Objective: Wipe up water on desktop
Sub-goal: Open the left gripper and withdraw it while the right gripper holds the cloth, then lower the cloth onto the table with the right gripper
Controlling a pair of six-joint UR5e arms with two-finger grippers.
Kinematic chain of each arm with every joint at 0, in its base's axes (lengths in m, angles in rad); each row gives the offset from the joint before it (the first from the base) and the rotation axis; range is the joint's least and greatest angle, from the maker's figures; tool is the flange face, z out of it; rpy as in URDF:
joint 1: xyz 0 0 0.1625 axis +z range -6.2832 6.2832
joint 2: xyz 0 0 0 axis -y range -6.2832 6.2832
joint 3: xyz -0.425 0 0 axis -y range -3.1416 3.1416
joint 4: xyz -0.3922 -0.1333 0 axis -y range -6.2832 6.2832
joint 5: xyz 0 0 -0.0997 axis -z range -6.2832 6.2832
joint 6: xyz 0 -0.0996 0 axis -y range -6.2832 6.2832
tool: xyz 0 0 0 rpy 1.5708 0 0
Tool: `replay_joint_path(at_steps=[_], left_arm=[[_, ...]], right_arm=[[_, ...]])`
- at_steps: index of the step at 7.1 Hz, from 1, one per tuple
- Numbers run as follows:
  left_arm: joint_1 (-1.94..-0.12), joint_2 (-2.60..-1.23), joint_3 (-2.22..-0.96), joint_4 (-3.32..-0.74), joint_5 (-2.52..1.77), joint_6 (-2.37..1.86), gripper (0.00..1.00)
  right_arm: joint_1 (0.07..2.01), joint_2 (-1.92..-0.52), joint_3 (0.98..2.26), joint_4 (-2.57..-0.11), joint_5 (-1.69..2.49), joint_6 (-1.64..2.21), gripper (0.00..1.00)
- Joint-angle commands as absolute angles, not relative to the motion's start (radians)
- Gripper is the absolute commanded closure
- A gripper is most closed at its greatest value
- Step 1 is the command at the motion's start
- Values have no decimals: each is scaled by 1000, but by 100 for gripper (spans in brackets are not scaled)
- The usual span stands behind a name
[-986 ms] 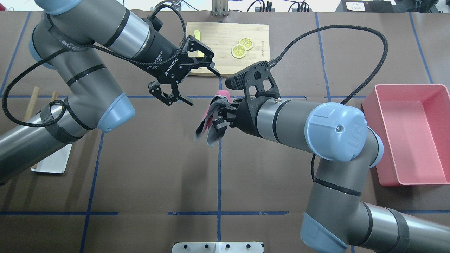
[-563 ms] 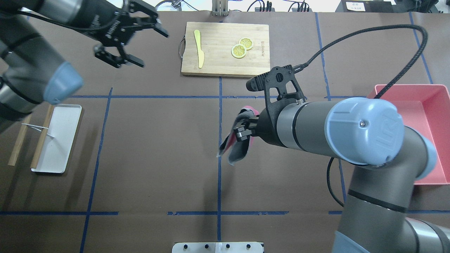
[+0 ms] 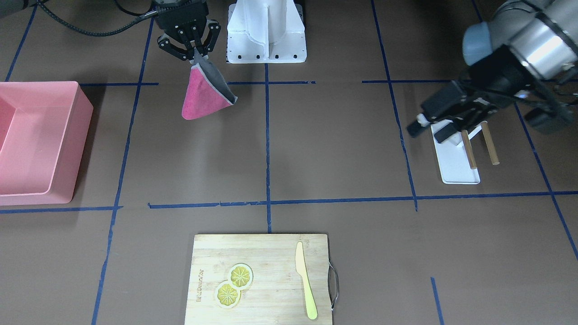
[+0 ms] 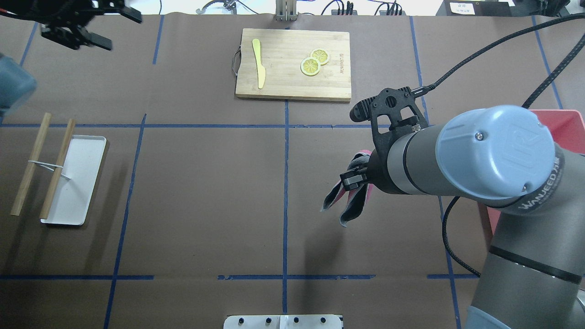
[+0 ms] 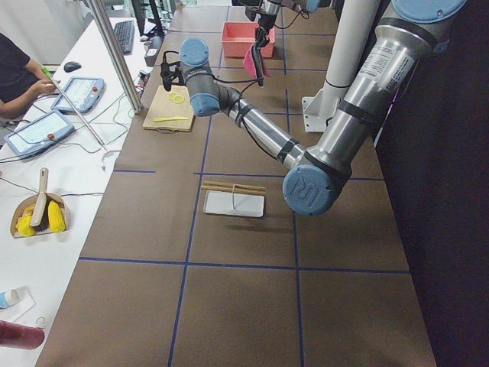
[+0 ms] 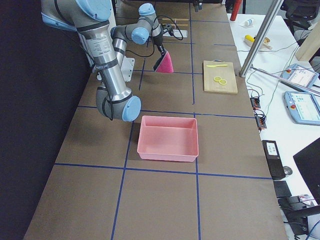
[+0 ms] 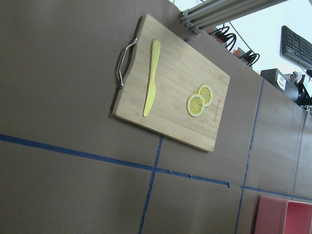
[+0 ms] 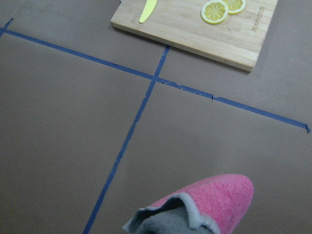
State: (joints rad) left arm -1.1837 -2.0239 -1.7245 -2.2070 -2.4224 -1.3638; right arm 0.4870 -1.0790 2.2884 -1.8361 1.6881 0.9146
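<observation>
Your right hand [image 3: 193,48] clamps a fuzzy pink-grey cloth [image 3: 203,97], cone-shaped, apex up, long axis vertical over the matte brown surface [image 4: 205,183]; left hand [image 4: 123,33] spread apart.

The right arm [image 4: 457,155] reaches out toward mid-table. The right gripper [image 3: 194,50] is angled downward, its jaws clamped on the top corner of a pink-and-grey cloth [image 3: 203,97] that hangs below it. The left arm [image 3: 519,40] is far out to its own side, and the left gripper [image 4: 124,33] has its jaws spread wide.
</observation>
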Motion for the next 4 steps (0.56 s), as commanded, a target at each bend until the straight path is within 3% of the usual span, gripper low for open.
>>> replay_joint_path(at_steps=[1, 4], left_arm=[[-1216, -1953, -1733, -2133, -2238, -1083, 0], [-1247, -1834, -1743, -2048, -2152, -771, 0]], right_arm=[[515, -1083, 2283, -1851, 1735, 914, 100], [617, -1127, 2232, -1850, 2087, 917, 99]])
